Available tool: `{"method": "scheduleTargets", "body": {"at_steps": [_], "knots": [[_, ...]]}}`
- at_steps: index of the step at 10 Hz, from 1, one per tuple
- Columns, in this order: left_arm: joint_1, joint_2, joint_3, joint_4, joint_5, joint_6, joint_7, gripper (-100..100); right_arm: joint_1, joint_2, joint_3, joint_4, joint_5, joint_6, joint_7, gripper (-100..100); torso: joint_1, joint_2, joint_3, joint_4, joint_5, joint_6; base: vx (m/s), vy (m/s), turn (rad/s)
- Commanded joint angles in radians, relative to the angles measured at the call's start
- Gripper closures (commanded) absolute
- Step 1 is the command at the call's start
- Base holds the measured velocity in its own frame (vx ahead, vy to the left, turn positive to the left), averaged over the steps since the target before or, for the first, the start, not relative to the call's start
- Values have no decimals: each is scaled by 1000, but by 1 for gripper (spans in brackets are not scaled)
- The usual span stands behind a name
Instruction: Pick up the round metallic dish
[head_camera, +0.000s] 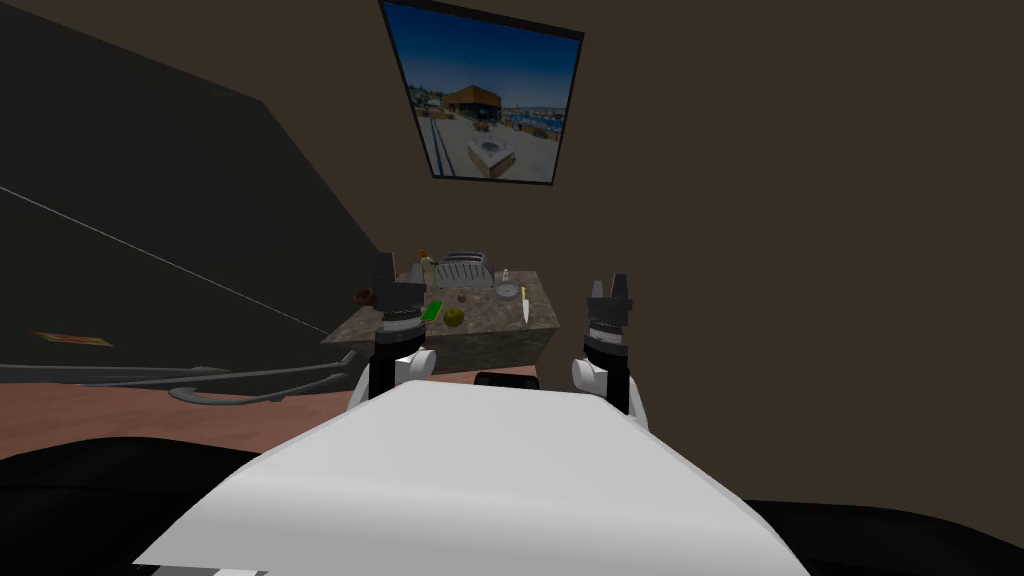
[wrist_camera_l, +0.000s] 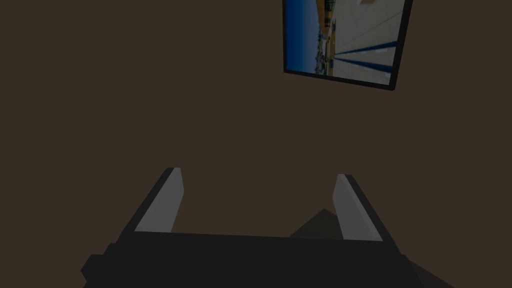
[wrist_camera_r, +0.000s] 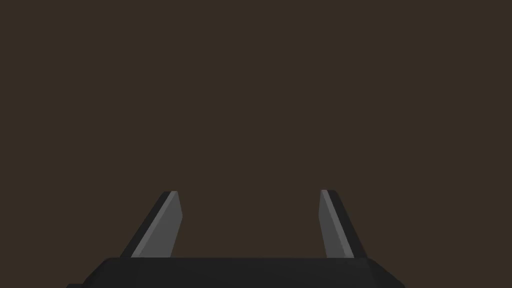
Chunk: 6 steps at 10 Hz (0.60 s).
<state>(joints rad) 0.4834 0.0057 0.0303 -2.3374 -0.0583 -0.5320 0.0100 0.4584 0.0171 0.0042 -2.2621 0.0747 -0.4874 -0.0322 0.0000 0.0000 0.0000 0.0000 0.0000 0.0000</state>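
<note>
Ahead, the round dish (head_camera: 507, 292) sits on a counter (head_camera: 490, 318); left fingers (wrist_camera_l: 167, 200) and right fingers (wrist_camera_r: 162, 225) gape wide

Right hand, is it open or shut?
Open. The right hand shows its fingers standing wide apart with nothing between them.

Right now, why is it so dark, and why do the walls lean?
Head view: dim light; the wide lens splays the walls, and the dish on the counter looks small. Left wrist view: left fingers open, dull grey. Right wrist view: right fingers open, equally dim.
</note>
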Motion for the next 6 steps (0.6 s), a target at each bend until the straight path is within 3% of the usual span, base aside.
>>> {"method": "scheduleTargets", "body": {"at_steps": [1, 6], "knots": [[0, 0, 0, 0, 0, 0, 0, 0, -15, -29, 3, 14, 8, -5, 4, -100, 0, 0, 0, 0, 0, 0, -4, 4, 16], [0, 0, 0, 0, 0, 0, 0, 0, -128, -152, 32, 128, 82, -31, 33, -100, 2, 1, 0, 0, 0, 0, -17, 20, 33]]}}
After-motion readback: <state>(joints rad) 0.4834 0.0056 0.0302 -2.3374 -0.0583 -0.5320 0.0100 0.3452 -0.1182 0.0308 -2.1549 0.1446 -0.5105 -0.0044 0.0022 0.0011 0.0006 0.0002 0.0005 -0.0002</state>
